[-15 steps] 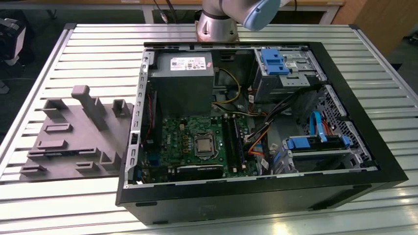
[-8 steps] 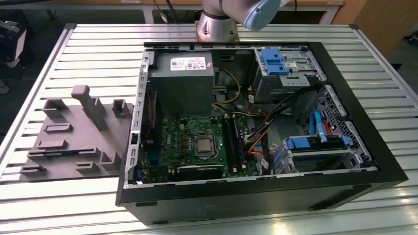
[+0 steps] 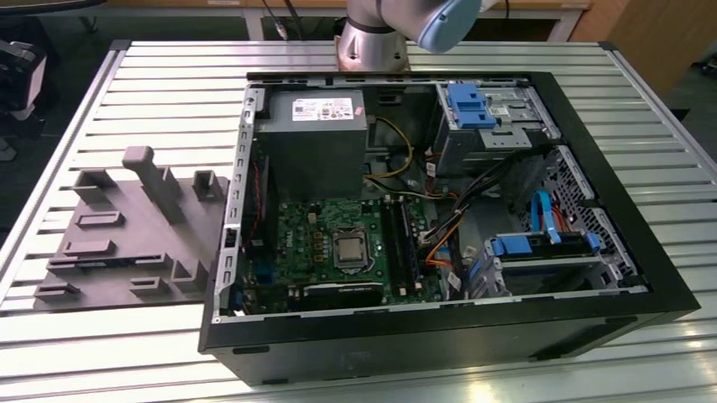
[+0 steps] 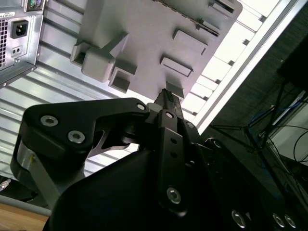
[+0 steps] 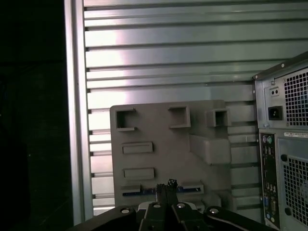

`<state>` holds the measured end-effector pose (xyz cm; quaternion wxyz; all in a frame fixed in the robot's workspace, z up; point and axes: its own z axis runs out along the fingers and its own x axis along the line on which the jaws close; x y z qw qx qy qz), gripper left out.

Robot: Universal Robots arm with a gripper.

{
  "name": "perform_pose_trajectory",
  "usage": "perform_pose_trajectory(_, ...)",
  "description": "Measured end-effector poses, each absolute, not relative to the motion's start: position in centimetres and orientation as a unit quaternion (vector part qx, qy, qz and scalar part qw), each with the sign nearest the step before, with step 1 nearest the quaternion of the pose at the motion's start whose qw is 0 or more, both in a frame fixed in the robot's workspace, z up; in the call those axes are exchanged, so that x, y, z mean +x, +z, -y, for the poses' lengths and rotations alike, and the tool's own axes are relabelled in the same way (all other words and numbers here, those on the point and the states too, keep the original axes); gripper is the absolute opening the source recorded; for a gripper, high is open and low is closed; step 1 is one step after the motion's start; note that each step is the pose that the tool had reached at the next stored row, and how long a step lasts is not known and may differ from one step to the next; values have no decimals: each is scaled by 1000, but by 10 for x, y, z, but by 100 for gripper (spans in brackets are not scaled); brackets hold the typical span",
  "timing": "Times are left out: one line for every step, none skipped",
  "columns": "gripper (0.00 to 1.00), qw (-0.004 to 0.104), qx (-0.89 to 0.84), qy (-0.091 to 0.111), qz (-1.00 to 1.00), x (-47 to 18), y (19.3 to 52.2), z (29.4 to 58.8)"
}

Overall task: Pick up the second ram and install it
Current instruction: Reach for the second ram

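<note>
Hovers over the gray fixture point(image 3: 123, 239), at nine o'clock from the open computer case point(image 3: 448, 344) on the slatted table point(image 3: 168, 75), with gripper point(image 5: 168, 185) fingers pressed together, gripping nothing. Shows the second ram point(image 5: 137, 193) seated in a fixture slot, in line with the fingertips in the first wrist view.

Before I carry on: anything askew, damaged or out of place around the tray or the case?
Nothing stands out. The grey moulded holder tray lies flat on the slatted metal table beside the open black computer case. The long dark ram board sits straight in its tray slot, with the gripper near it.
</note>
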<state>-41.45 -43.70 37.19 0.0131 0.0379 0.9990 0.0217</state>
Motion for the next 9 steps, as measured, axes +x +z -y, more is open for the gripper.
perform_pose_trajectory(11,13,38,22,-999,-414,371,437)
perform_pose_trajectory(11,13,38,22,-999,-414,371,438)
perform_pose_trajectory(11,13,38,22,-999,-415,371,438)
perform_pose_trajectory(11,13,38,22,-999,-415,370,438)
perform_pose_trajectory(11,13,38,22,-999,-415,370,438)
perform_pose_trajectory(11,13,38,22,-999,-415,369,439)
perform_pose_trajectory(11,13,38,22,-999,-415,369,439)
perform_pose_trajectory(11,13,38,22,-999,-415,369,439)
perform_pose_trajectory(11,13,38,22,-999,-415,368,439)
